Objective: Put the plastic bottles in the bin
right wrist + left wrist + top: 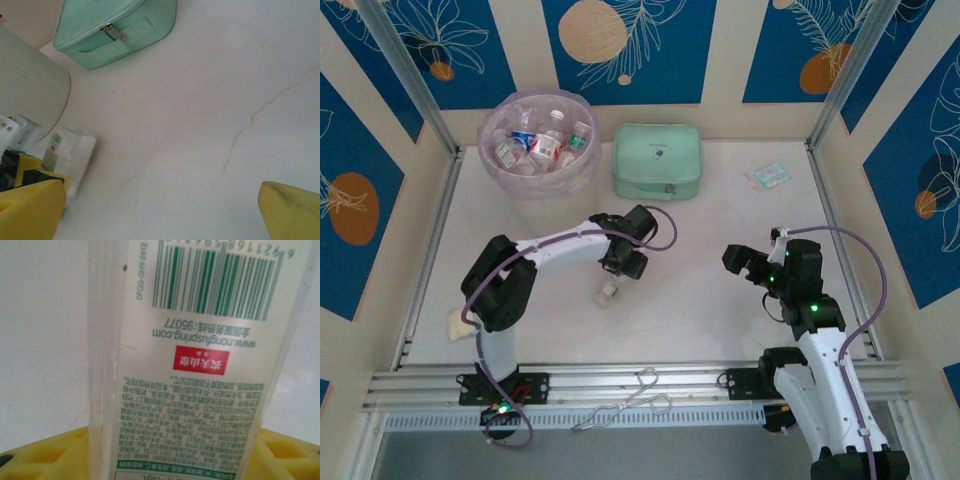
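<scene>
Well, my left claw (616, 274) is clenched on one bottle (609, 292), centre frame. My right claw (748, 262), centre right, gapes wide, grasping nothing. At least five bottles (548, 145) lie in the one bin (545, 183), upper left, beside one mint case (656, 160).

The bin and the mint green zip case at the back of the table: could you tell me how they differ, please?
The bin is round and translucent whitish; the zip case is rectangular and opaque mint green. The bin is open on top with plastic bottles inside; the zip case appears zipped shut. Both stand at the far edge of the table.
</scene>
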Controlling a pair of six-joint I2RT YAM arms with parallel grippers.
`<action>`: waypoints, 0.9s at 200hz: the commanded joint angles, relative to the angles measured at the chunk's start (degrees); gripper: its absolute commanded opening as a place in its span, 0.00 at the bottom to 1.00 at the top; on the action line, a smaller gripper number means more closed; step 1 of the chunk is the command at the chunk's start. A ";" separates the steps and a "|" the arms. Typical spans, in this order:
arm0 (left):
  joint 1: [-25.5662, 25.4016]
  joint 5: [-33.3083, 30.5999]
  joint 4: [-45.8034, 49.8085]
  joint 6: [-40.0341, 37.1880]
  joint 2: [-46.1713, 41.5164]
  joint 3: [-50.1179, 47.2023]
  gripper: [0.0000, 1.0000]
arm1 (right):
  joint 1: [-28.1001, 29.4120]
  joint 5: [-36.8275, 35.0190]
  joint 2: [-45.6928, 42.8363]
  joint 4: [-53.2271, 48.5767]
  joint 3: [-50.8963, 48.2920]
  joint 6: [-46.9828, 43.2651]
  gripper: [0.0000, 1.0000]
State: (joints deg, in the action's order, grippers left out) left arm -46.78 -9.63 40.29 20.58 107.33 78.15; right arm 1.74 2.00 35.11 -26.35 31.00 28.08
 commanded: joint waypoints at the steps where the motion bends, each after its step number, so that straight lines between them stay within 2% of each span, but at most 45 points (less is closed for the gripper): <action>1: -0.59 1.16 2.03 -0.16 -4.61 2.32 0.62 | -0.38 1.65 0.17 0.69 -0.84 -0.04 0.99; 25: -0.75 4.47 2.20 -3.59 -9.35 8.13 0.58 | -0.56 1.58 0.52 0.78 -0.30 -0.30 0.99; 66: 1.99 3.24 6.94 -9.88 -13.03 26.81 0.55 | -0.51 1.69 0.58 0.49 0.09 0.18 0.99; 87: 6.74 7.06 6.55 -10.53 -13.20 35.48 0.53 | -0.53 1.61 -0.28 0.27 -0.66 0.59 0.99; 116: 17.22 11.25 2.91 -8.58 -13.28 42.34 0.53 | -0.64 1.49 -0.92 -0.68 -0.74 -0.10 0.99; 131: 22.67 10.66 -0.04 -6.89 -13.33 43.07 0.51 | -0.69 1.60 -1.16 -1.33 -0.45 -0.47 0.99; 148: 27.12 9.74 0.84 -6.17 -10.83 46.27 0.51 | -0.82 1.47 -1.77 -1.98 -0.34 -0.56 0.99; 180: 31.32 6.96 6.24 -8.09 -4.46 53.13 0.50 | -0.95 1.08 -2.53 -2.66 -0.71 -0.74 0.99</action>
State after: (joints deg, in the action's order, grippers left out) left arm -17.10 -1.56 41.85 13.39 98.41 126.26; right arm 1.17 2.39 33.45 -27.53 31.00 28.05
